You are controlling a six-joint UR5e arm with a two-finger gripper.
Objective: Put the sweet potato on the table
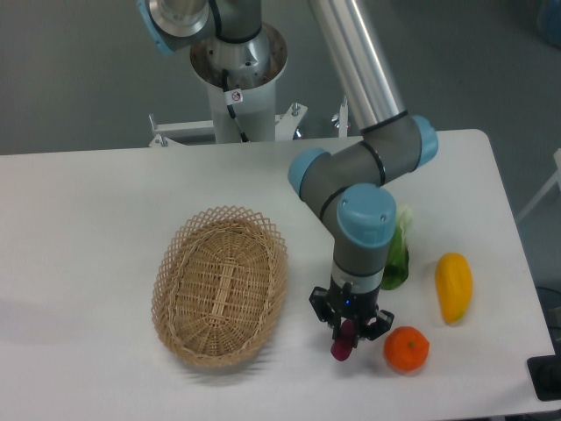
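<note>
- We see a broad white worktop (96, 210) with rounded corners, smooth and flat.
- An oval wicker basket (220, 285) sits left of centre.
- An orange (407, 348) rests near the front edge.
- A yellow oblong fruit (454, 286) lies just right of and behind the orange, apart from it.
- A green leafy vegetable (397, 256) sits left of the yellow fruit, partly hidden by the arm.

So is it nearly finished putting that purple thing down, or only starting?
Nearly finished, it seems. The sweet potato is out of the wicker basket, which looks empty. The gripper is closed on the sweet potato, low over the white table beside the orange. What is left: let go and lift away. Whether its tip touches the table, I cannot tell.
</note>
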